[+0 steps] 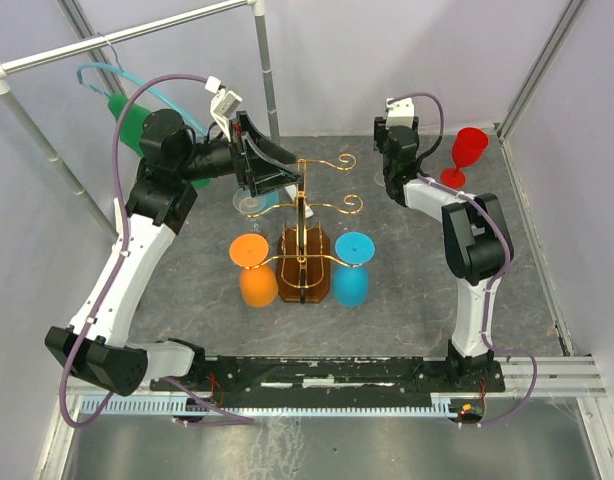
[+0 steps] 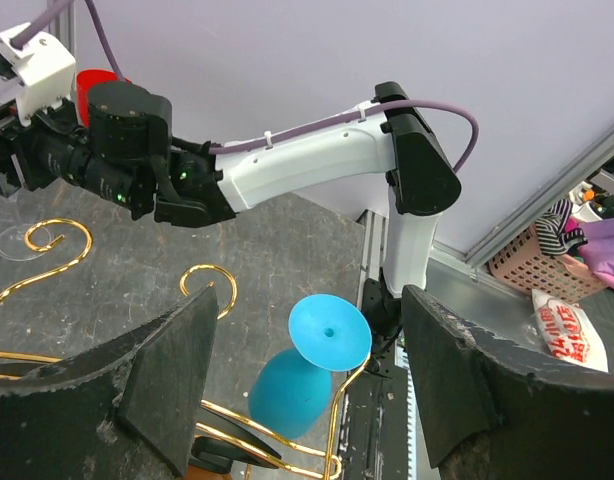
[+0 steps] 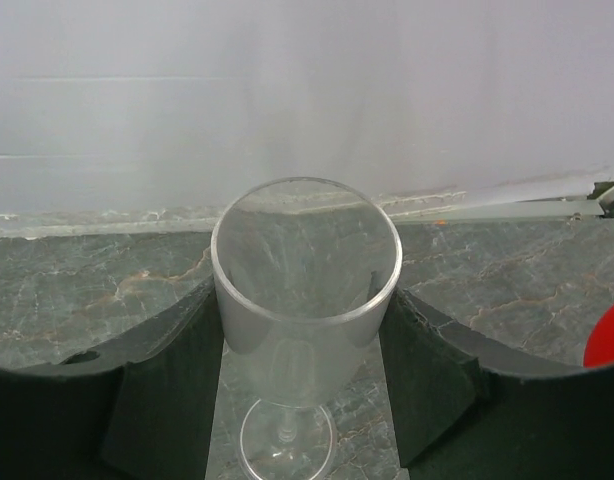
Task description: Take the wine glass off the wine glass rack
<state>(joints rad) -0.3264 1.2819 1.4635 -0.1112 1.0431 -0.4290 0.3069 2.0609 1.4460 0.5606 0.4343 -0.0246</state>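
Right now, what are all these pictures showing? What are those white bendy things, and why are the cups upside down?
The white bendy things are two robot arms bolted to a table. One picture looks down from above. The other two come from little cameras on each arm's wrist.

In the middle stands a gold wine glass rack on a brown wooden base. An orange glass and a blue glass hang from it upside down by their feet. A red glass stands upright on the grey table.

The left tool is open, up beside the top of the rack. The right tool has its black fingers on either side of a clear glass standing upright on the table. They are squeezing it.
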